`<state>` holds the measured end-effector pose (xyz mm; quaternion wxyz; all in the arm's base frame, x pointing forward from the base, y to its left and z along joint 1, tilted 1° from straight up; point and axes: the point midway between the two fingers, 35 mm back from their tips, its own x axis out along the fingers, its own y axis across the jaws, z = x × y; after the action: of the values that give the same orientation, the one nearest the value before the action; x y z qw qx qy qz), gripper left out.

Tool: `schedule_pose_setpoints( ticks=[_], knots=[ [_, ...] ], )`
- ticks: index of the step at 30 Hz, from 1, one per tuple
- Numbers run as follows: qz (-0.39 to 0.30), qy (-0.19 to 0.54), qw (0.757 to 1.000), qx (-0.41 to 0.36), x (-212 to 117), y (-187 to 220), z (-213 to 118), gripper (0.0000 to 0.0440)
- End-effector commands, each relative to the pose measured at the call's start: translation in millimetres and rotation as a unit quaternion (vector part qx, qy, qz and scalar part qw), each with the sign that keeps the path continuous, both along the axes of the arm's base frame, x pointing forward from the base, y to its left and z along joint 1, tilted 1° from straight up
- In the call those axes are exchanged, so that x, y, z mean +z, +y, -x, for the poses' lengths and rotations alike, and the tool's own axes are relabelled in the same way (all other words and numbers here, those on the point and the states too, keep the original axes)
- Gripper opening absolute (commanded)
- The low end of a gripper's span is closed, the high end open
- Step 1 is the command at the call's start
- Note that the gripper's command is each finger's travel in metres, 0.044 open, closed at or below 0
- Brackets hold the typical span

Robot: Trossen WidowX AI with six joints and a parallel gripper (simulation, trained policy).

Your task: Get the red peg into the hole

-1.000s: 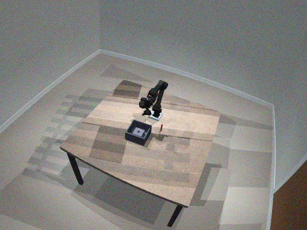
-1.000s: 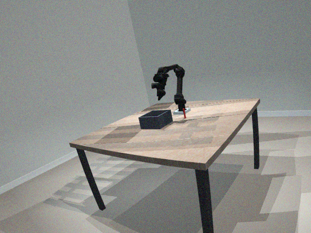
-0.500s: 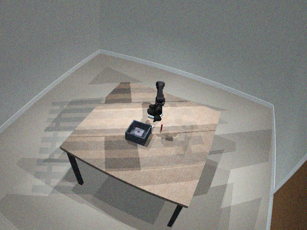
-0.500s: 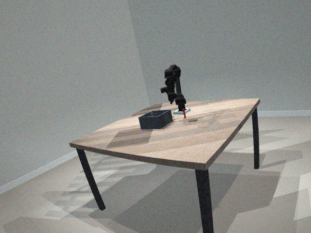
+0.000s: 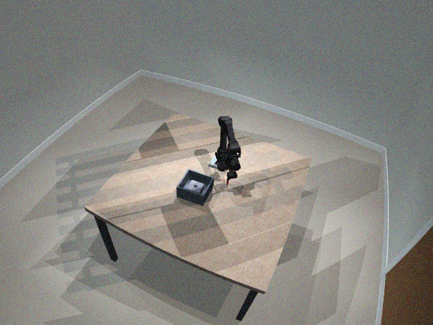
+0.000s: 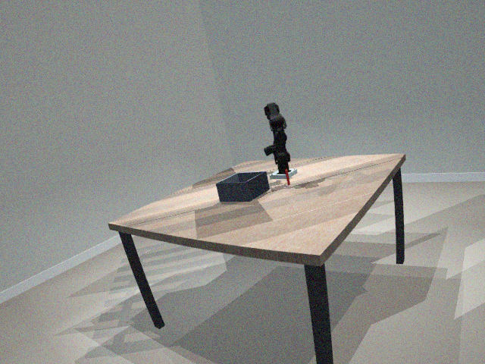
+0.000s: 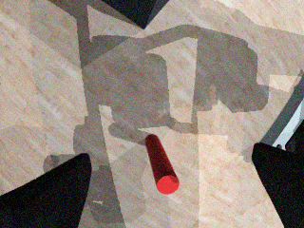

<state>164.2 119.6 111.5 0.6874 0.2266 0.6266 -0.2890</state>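
Note:
The red peg (image 5: pixel 227 182) (image 6: pixel 287 177) (image 7: pixel 161 161) stands upright on the wooden table (image 5: pixel 216 237) (image 6: pixel 297 219), just right of the dark open box (image 5: pixel 190 196) (image 6: pixel 242 189). A grey plate (image 5: pixel 194 186) with a hole lies at the bottom of the box. My gripper (image 5: pixel 229 175) (image 6: pixel 283 163) (image 7: pixel 176 158) points down right above the peg and is open. In the wrist view its two dark fingers stand wide apart on either side of the peg and do not touch it.
The arm's pale base plate (image 5: pixel 212 162) (image 6: pixel 279 174) (image 7: pixel 291 127) sits on the table just behind the peg. A corner of the box (image 7: pixel 138 9) shows at the top of the wrist view. Patchy shadows cover the table.

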Motion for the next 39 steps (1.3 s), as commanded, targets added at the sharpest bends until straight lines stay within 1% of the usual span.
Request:
schedule_pose_setpoints(
  ticks=[1, 9, 12, 14, 19, 26, 29, 30, 39],
  knots=[
    [-0.007, 0.001, 1.000, 0.000, -20, 11, 4, 0.0440],
    [-0.015, -0.017, 1.000, 0.010, -56, 23, 2, 0.0434],
    [-0.015, -0.019, 1.000, 0.017, -66, 24, 1, 0.0422],
    [-0.014, -0.016, 1.000, 0.022, -73, 23, 2, 0.0389],
    [-0.008, 0.001, 1.000, 0.025, -87, 21, 6, 0.0258],
    [0.003, 0.018, 1.000, 0.021, -92, 18, 7, 0.0074],
    [0.009, 0.025, 0.999, 0.020, -93, 18, 7, 0.0008],
    [0.010, 0.026, 0.999, 0.020, -93, 18, 6, 0.0000],
    [0.024, -0.017, 0.999, 0.036, -55, 13, -14, 0.0000]
  ],
)
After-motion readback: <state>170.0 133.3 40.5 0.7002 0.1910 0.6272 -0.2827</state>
